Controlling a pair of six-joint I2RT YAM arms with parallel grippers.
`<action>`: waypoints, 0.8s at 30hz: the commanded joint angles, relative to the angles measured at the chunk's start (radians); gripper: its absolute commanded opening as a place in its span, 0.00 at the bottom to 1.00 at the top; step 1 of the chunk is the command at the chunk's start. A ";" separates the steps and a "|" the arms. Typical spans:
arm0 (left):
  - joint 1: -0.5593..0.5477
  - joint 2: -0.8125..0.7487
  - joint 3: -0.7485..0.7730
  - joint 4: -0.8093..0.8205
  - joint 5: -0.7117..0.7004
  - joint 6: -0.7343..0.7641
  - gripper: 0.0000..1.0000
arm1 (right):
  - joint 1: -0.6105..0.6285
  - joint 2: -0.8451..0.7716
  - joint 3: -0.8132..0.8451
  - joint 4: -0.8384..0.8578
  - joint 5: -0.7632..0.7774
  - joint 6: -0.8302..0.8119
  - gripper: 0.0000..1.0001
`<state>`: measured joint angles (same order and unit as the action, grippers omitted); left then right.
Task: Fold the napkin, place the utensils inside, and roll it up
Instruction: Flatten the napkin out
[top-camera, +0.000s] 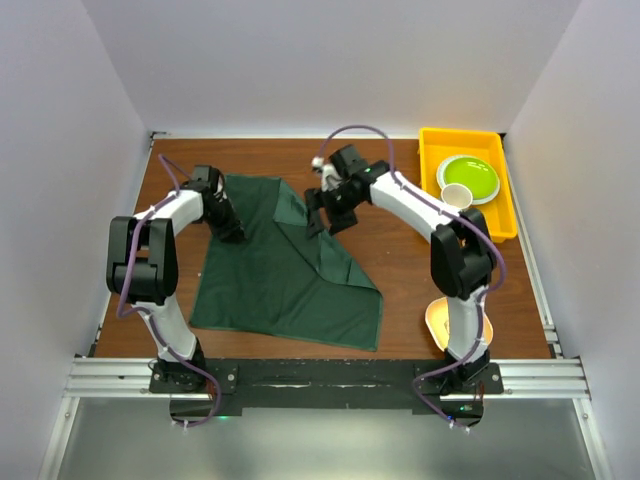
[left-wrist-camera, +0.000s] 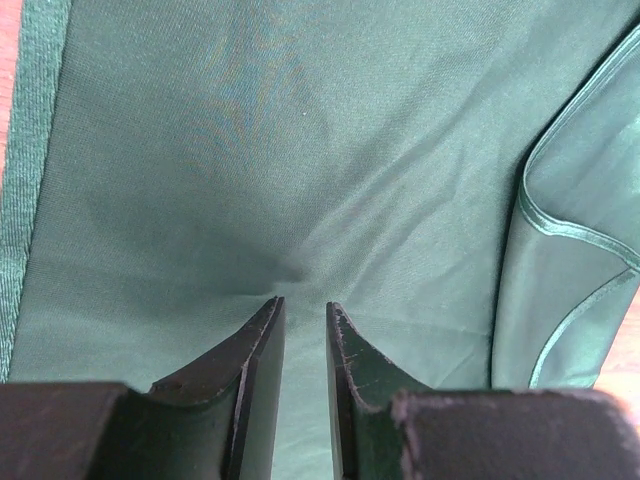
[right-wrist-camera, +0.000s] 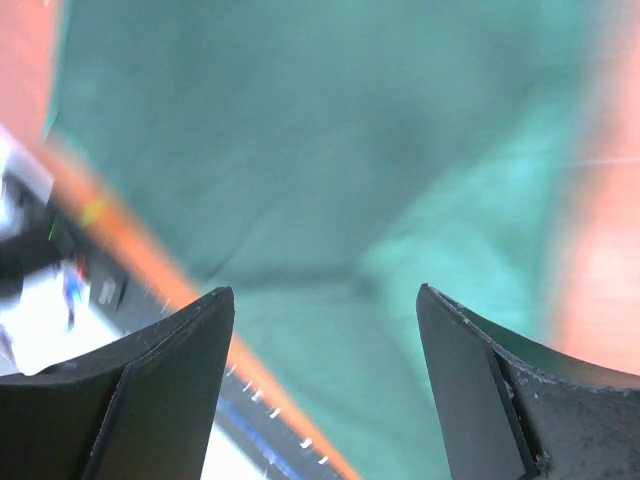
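The dark green napkin (top-camera: 285, 275) lies spread on the table, its far right part folded over. My left gripper (top-camera: 230, 225) points down onto the napkin's far left part. In the left wrist view its fingers (left-wrist-camera: 262, 345) stand a narrow gap apart, and the cloth (left-wrist-camera: 300, 150) lies loose beneath the tips, not pinched. My right gripper (top-camera: 318, 215) hovers over the napkin's far right edge. In the blurred right wrist view its fingertips (right-wrist-camera: 215, 310) stand wide apart and empty above the green cloth (right-wrist-camera: 300, 150). The spoon is not in view.
A yellow tray (top-camera: 505, 215) at the back right holds a green plate (top-camera: 470, 177) and a white cup (top-camera: 458, 196). An orange plate (top-camera: 437, 318) lies by the right arm's base. Bare wooden table (top-camera: 400, 260) lies right of the napkin.
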<state>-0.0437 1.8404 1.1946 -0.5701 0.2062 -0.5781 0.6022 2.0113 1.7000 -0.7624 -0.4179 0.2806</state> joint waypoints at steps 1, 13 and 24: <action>-0.019 -0.053 0.002 -0.013 0.012 0.035 0.28 | -0.078 0.139 0.119 -0.006 0.089 0.045 0.78; -0.038 -0.061 -0.032 -0.002 0.025 0.047 0.29 | -0.084 0.250 0.254 0.041 0.171 -0.029 0.41; -0.038 -0.029 -0.012 0.001 0.039 0.047 0.29 | -0.064 0.288 0.303 0.014 0.174 -0.027 0.35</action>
<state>-0.0753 1.8248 1.1652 -0.5816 0.2214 -0.5549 0.5293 2.2902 1.9491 -0.7467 -0.2516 0.2665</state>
